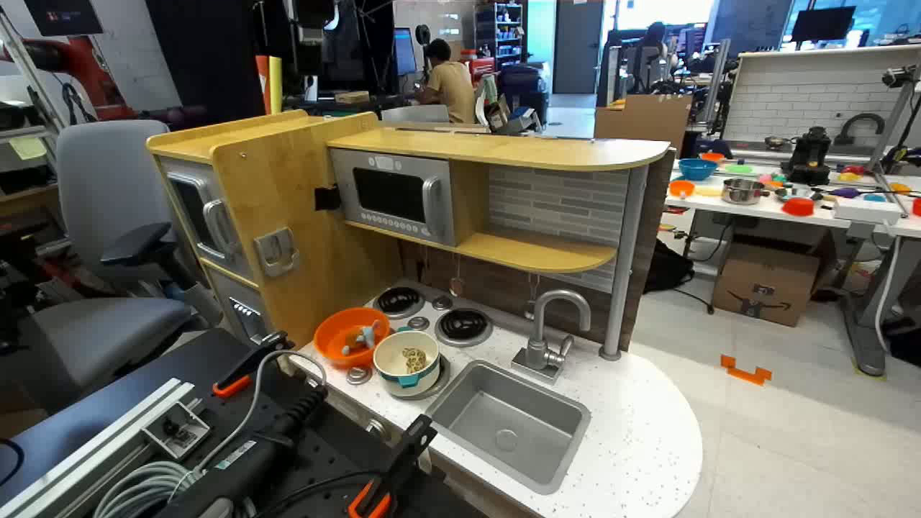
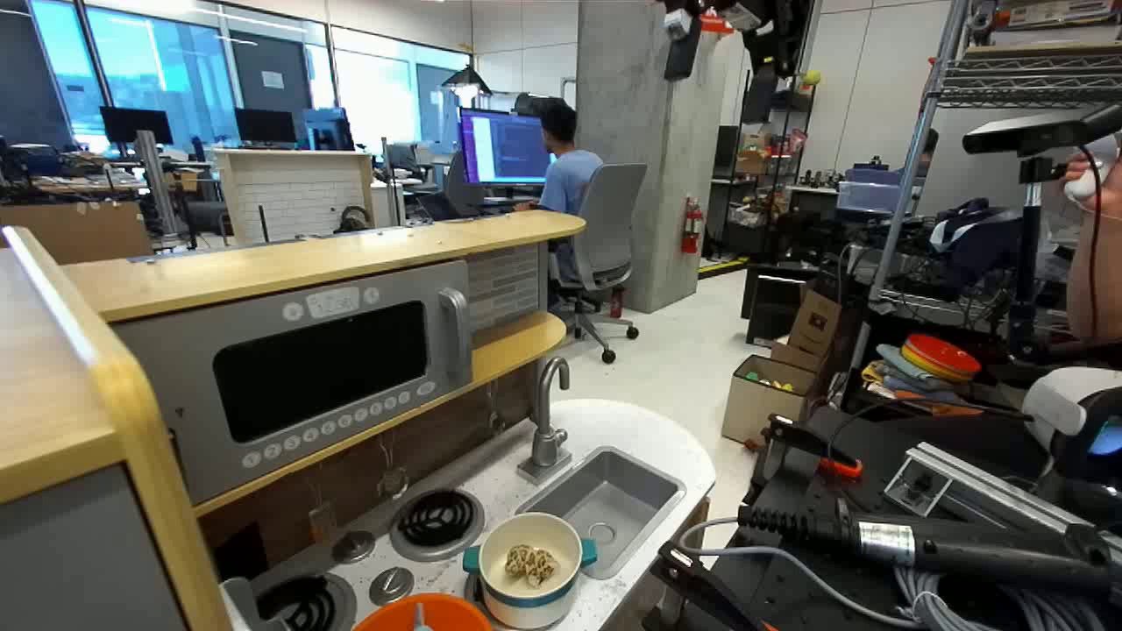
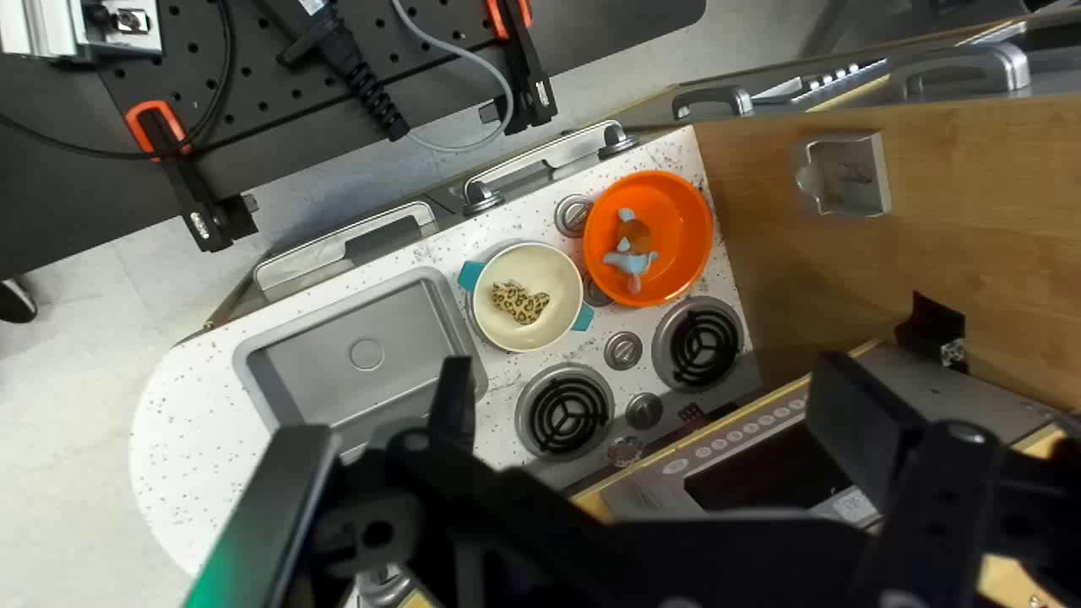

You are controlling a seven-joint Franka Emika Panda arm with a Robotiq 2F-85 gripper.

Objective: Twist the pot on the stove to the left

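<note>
Wrist view: the claw (image 3: 629,401) is hanging spread wide, well apart from the pot (image 3: 540,266), which is sitting on the stove (image 3: 536,218) between sink (image 3: 405,312) and orange bowl (image 3: 680,236), near the front edge, with open room above a back burner (image 3: 564,411).

Illumination is bright in both exterior views, with the distant windows (image 2: 166,74) overexposed to white and pale blue and a whitish sheen on the curved end of the wooden shelf (image 1: 496,146). Wide-angle distortion tilts upright lines near the frame edges. In the dimmer wrist view, the near fingers (image 3: 861,422) appear almost black and slightly soft, with a green glow at lower left.
</note>
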